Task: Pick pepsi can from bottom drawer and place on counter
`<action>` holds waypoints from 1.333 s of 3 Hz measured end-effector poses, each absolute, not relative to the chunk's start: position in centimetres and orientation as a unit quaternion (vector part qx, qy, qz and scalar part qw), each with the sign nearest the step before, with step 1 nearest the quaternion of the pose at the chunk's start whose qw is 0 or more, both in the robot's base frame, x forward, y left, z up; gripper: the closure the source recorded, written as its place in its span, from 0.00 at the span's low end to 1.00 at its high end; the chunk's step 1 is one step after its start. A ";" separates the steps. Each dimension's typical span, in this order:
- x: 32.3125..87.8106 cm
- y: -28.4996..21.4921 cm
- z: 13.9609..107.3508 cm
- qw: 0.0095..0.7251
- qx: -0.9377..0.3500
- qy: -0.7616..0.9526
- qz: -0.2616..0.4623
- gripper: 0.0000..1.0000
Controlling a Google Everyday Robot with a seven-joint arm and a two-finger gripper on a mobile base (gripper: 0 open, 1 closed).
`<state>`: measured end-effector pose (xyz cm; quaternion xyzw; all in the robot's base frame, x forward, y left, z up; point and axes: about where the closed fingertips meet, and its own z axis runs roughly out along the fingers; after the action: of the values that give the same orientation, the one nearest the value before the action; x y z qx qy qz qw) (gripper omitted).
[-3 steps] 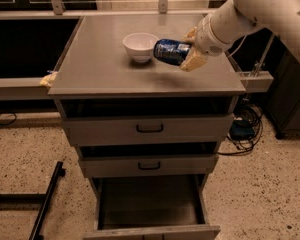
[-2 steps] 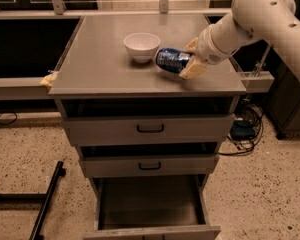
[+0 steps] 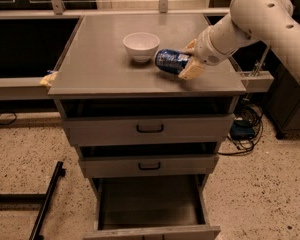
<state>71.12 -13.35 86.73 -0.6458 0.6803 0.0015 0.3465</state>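
Note:
The pepsi can (image 3: 170,60) is dark blue with light markings and lies sideways in my gripper (image 3: 186,61), just over the right part of the counter (image 3: 105,64). My gripper's tan fingers (image 3: 190,69) are opening around the can's right end. The can is close to the right of the white bowl (image 3: 141,45). The bottom drawer (image 3: 150,204) is pulled open and its grey tray shows nothing inside.
Two upper drawers with black handles (image 3: 150,129) are slightly ajar. A grey ledge (image 3: 255,79) runs off the right side and another ledge (image 3: 20,86) off the left, with a small yellowish object (image 3: 48,79) on it. Cables (image 3: 242,131) lie on the floor at right. A black bar (image 3: 45,204) is at bottom left.
My gripper has lowered the can towards the counter and shifted slightly right, away from the bowl. The arm has moved with it.

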 end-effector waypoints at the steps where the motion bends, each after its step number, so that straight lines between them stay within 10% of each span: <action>1: 71.1 -13.3 86.7 0.347 -0.646 0.680 0.002 0.36; 3: 71.7 -11.9 88.0 0.354 -0.638 0.684 0.013 0.00; 4: 72.0 -11.9 89.7 0.372 -0.626 0.685 0.018 0.00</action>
<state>72.04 -11.85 89.74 -0.6256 0.6853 0.0176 0.3723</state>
